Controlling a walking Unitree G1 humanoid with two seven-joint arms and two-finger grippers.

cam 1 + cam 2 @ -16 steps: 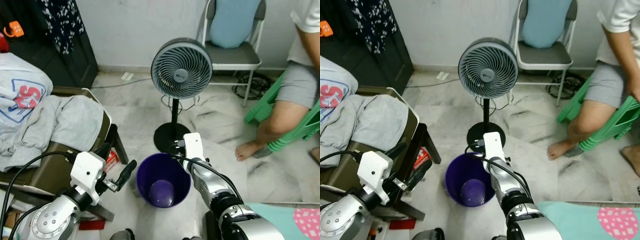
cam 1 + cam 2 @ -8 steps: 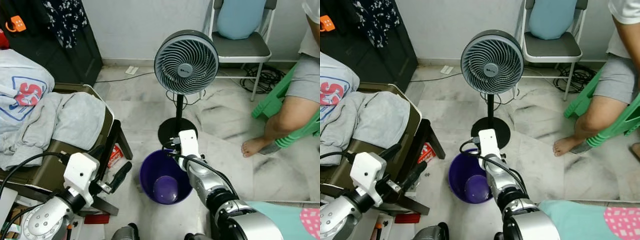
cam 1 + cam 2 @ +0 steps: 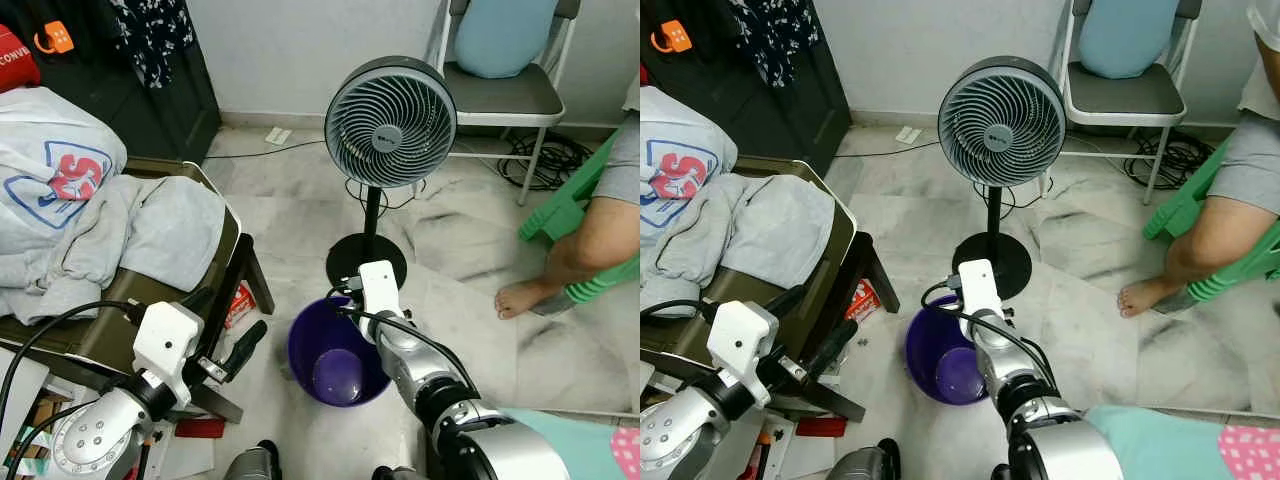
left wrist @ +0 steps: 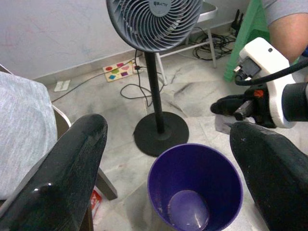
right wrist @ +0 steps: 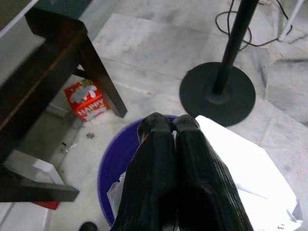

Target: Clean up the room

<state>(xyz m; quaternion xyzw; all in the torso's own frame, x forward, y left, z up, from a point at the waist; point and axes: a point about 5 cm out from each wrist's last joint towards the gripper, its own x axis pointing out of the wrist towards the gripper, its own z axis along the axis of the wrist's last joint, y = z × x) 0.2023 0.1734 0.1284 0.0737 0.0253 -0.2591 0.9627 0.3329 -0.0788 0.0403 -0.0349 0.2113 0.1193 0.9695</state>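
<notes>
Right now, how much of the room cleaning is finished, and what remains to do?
Little looks finished: the purple bin seems empty. In hand: the right pincer, fingers together, holds white paper at the bin's rim. The left pincer is open, facing the bin. Left: drop the paper in, then the red box on the floor by the chair leg, and the clothes piled on the chair.

You see a purple bin [image 3: 338,360], a grey fan [image 3: 390,122] on a black stand, a red box [image 5: 88,100], green plastic chair [image 3: 565,215], grey clothes [image 3: 120,235], and white paper [image 5: 240,163].
</notes>
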